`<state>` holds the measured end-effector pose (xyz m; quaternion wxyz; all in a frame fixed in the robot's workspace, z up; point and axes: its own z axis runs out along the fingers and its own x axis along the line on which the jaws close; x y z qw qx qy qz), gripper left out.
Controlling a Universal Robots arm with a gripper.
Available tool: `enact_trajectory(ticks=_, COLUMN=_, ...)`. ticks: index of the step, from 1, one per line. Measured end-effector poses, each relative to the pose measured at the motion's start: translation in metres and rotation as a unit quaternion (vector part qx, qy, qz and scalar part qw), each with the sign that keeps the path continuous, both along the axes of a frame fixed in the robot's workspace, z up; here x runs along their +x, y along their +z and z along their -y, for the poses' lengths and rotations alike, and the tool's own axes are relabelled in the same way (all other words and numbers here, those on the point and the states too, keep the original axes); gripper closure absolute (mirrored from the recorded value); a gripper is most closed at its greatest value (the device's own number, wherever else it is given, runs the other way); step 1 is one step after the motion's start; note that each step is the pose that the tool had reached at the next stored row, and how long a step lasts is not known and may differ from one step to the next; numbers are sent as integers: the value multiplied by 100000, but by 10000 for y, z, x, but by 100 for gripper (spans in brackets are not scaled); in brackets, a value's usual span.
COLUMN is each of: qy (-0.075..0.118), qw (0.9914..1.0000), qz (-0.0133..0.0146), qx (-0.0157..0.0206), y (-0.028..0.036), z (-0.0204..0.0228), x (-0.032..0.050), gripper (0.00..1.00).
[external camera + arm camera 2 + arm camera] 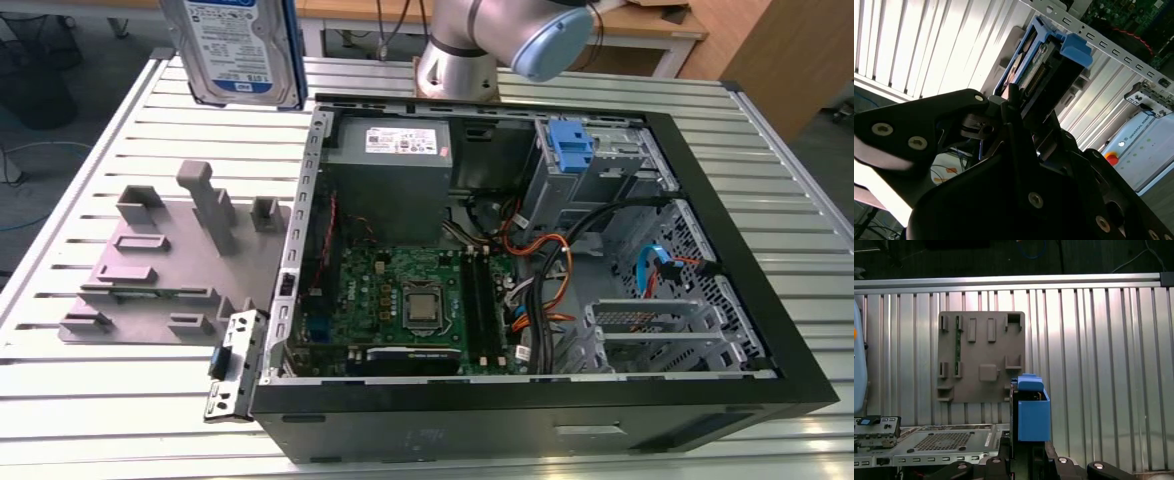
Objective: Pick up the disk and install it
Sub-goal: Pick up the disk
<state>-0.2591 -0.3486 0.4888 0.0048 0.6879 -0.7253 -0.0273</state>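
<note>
We see the disk (240, 50) aloft and upright over the ribbed aluminium table (94, 150). Its flat silver face carries a white-and-blue label and is edged by a blue plastic caddy. In the second wrist view the black metal gripper (1019, 102) is clamped on one end of the disk, which juts straight out from it. Below lie a grey moulded fixture (981, 357) and the open black case (534, 395).

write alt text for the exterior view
The disk hangs raised above the slatted table, at the exterior view's left of an open computer case. A grey fixture plate lies beside the case, and the robot arm rises beyond it.
</note>
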Motion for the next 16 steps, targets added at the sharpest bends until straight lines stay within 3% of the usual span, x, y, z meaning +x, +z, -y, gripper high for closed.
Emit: enact_trajectory(ticks=16, qy=1, qw=100000, qz=-1, qx=0, y=0, z=0, x=221, gripper=65)
